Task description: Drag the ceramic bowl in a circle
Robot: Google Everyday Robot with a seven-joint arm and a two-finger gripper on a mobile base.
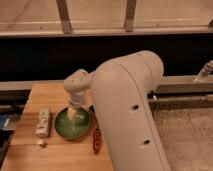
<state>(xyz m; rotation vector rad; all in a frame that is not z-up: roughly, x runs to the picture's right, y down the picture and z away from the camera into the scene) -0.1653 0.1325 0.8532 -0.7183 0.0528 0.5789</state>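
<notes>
The gripper (pixel 75 114) is down inside the ceramic bowl (pixel 64 131), jaws spread wide, grasping nothing. The bowl sits just under and around them on the wooden table (pixel 60 157). I judge the reaching is done, but the circle itself is left, nearly all of it.

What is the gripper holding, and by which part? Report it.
Nothing seems held: the gripper reaches down inside the ceramic bowl, away from its rim, jaws open.
</notes>
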